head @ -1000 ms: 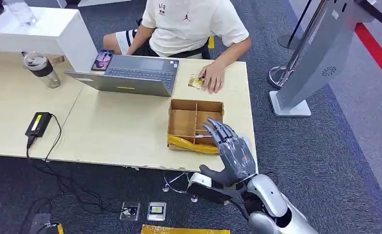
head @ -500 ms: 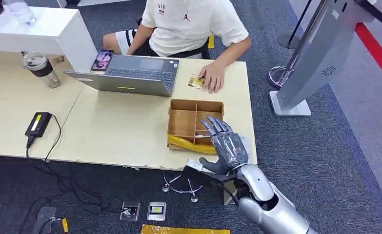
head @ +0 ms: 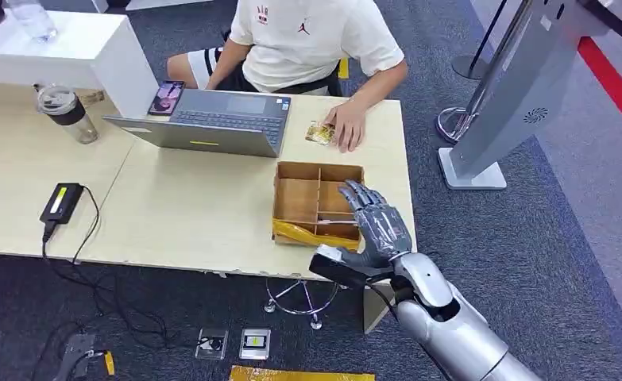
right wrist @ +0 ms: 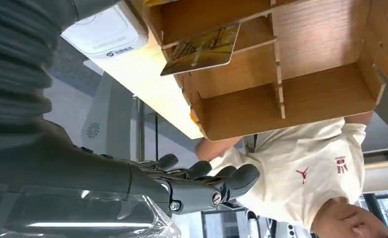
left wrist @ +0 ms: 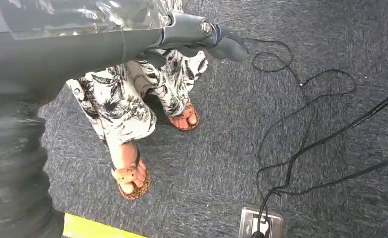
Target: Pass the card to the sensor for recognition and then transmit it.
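Right robot hand, fingers spread and empty, hovers over the wooden divided box near the worktop's right edge. It should lower onto the upright card and pinch its exposed edge.

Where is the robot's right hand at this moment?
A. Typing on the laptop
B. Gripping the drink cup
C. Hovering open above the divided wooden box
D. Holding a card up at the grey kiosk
C: in the head view the right hand hangs with fingers spread and nothing in them over the wooden box, while a card leans in one compartment of it, untouched.
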